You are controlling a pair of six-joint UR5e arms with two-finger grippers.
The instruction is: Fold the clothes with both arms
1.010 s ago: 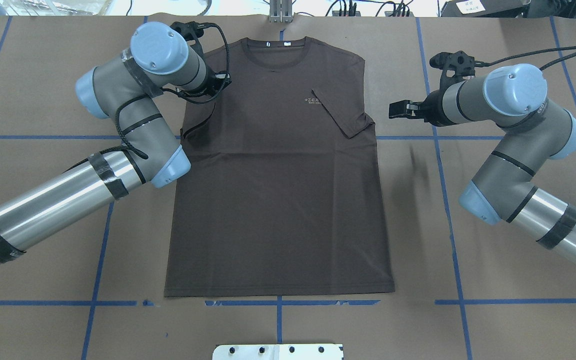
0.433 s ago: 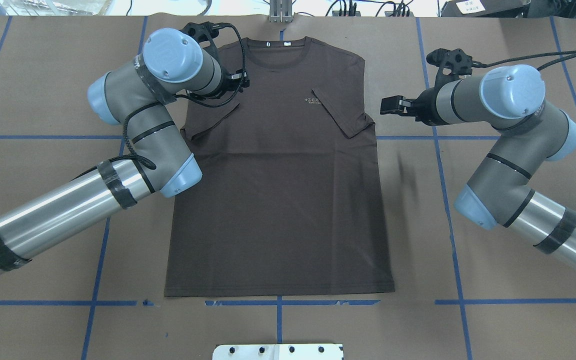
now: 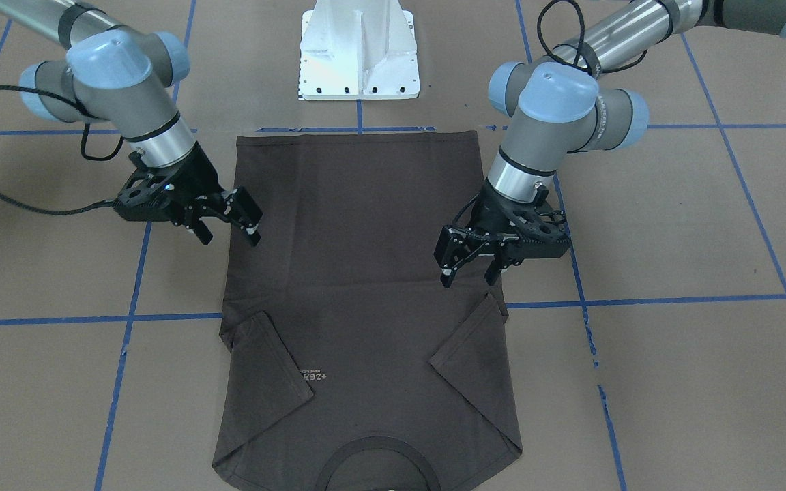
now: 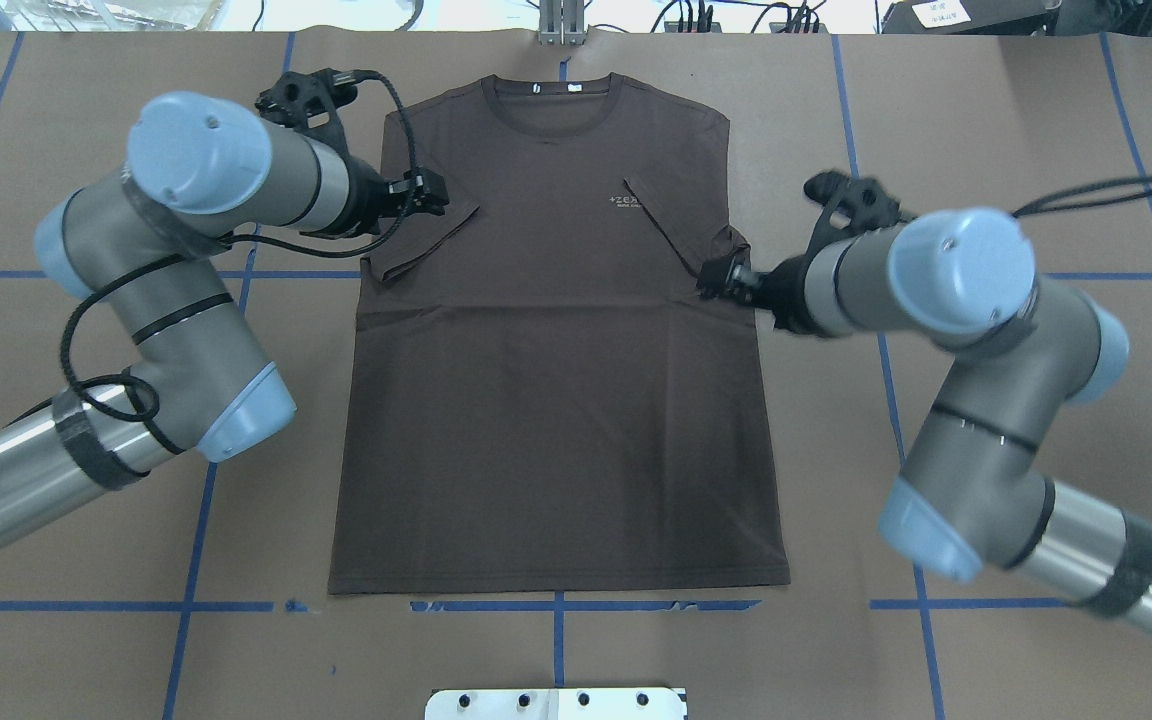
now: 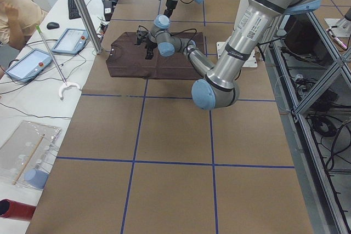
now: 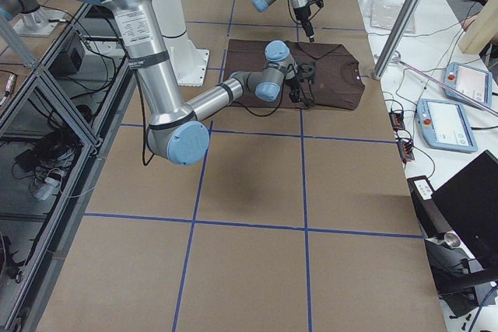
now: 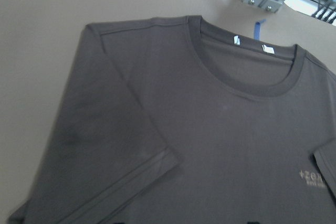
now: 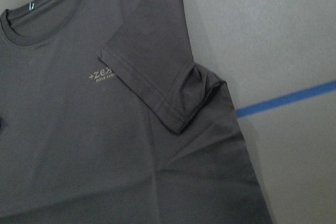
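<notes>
Brown table [image 4: 1036,100]: one T-shirt [image 4: 556,400] flat; left arm [image 4: 168,305], right arm [image 4: 976,410], both jaws spread.

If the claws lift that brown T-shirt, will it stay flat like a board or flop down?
Probably flop: the T-shirt looks thin, its sleeve lies folded flat over the chest, and the cloth puckers beside it. Pushed, it would likely bunch up rather than slide across the table.

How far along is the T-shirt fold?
Done: on the brown T-shirt, the left-side sleeve and right-side sleeve lie folded inward. In hand: nothing gripped; left gripper and right gripper are open near the side edges. Left: the body, flat at full length, unfolded.
</notes>
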